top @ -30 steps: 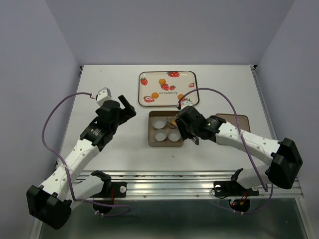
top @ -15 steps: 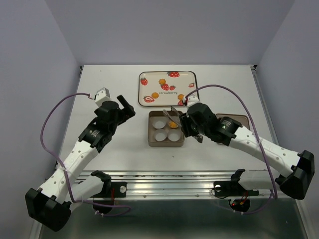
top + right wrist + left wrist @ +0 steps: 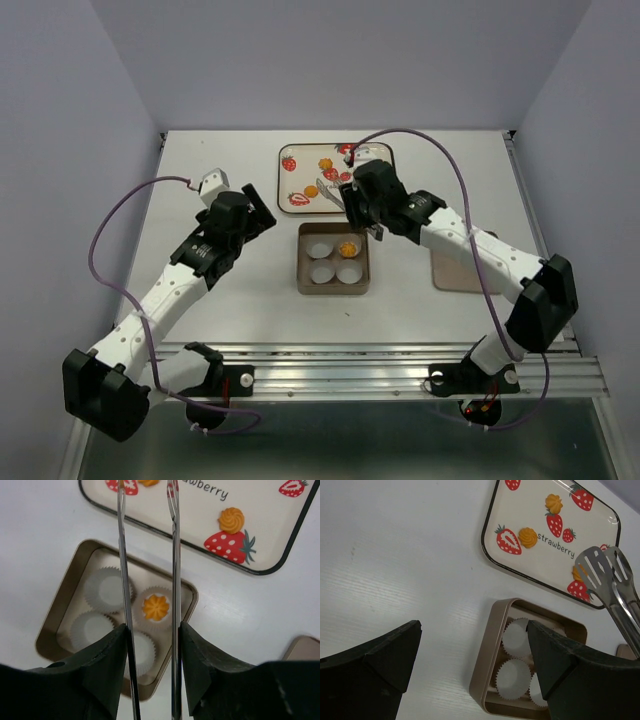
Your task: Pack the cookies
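One orange-yellow cookie [image 3: 347, 246] [image 3: 156, 606] lies in the far right paper cup of the tan box [image 3: 303, 272]. Two more cookies [image 3: 326, 163] [image 3: 311, 190] lie on the strawberry tray [image 3: 305, 152], and the right wrist view shows another cookie [image 3: 231, 520] by a printed strawberry. My right gripper [image 3: 352, 206] [image 3: 152, 630] is shut on metal tongs [image 3: 121, 555]. The tong arms stand apart with nothing between them, and their tips [image 3: 600, 570] hang over the tray's near edge. My left gripper [image 3: 255, 205] [image 3: 472, 630] hovers open and holding nothing, left of the box.
Three white paper cups [image 3: 320, 250] [image 3: 322, 271] [image 3: 347, 271] in the box hold nothing. A flat tan lid [image 3: 465, 265] lies right of the box, partly under my right arm. Purple cables arc above both arms.
The right gripper has carried the tongs from over the box back to the tray, and a cookie now rests in the far right cup. The left arm has crept slightly forward.
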`<state>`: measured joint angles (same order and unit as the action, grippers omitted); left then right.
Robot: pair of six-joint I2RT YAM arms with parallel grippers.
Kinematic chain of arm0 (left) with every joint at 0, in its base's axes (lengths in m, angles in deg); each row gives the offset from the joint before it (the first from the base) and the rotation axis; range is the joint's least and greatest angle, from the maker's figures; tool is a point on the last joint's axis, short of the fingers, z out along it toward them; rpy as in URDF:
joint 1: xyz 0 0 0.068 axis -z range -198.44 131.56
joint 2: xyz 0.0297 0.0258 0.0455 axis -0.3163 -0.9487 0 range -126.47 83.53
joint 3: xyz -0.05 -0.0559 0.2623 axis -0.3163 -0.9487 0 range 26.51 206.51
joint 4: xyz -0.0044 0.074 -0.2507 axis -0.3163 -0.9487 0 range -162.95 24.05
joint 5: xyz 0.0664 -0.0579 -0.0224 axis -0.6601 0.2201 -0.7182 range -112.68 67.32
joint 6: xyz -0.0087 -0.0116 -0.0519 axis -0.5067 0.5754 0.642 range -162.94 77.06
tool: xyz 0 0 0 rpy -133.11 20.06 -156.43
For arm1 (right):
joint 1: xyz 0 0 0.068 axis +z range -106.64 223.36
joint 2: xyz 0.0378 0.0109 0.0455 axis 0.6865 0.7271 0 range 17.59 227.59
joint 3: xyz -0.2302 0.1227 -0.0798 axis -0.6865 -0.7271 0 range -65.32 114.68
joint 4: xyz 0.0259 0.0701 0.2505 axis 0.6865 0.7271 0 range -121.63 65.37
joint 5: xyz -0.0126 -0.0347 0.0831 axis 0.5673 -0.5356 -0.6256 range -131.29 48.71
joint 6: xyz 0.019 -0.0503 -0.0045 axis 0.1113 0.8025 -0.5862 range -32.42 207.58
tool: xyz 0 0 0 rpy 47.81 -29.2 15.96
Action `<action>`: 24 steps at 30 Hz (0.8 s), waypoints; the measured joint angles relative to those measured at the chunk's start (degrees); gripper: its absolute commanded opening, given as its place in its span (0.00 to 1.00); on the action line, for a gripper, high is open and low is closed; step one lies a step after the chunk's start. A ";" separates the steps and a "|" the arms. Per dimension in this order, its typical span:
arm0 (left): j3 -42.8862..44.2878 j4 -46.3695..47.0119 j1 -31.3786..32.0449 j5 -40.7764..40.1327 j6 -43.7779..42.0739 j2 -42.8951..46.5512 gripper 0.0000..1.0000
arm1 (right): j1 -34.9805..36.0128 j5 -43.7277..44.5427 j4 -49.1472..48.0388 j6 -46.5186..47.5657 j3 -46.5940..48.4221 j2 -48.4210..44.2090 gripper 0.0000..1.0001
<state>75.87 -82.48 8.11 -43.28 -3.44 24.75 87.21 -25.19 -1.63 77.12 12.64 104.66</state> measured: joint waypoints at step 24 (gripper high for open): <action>5.90 0.44 -0.04 -0.42 -1.42 -9.27 0.99 | -10.05 -2.54 -4.76 5.57 22.86 32.70 0.54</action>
<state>81.77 -82.05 8.06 -43.70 -4.86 15.48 77.16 -27.73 -6.39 82.69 35.50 137.35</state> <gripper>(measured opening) 0.986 0.531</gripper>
